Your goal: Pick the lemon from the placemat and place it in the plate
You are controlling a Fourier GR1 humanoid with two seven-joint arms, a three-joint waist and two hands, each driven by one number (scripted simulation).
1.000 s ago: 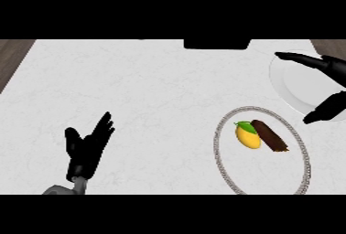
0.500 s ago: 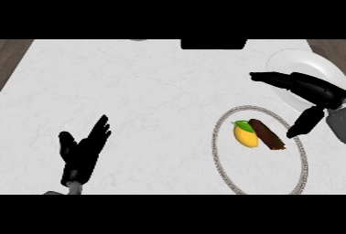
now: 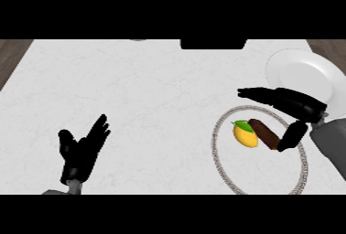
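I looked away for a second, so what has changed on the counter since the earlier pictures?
The right hand has moved left from over the plate to above the placemat, its open fingers now spread close beside the brown object and lemon. Nothing has been grasped. The lemon, brown object, placemat, plate and the resting left hand stayed put.

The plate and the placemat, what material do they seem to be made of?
The plate looks like glazed white ceramic: smooth, uniform, with a soft sheen. The placemat seems a thin white mat, perhaps fabric or vinyl; its grey speckled border looks braided or beaded, though the weave cannot be made out.
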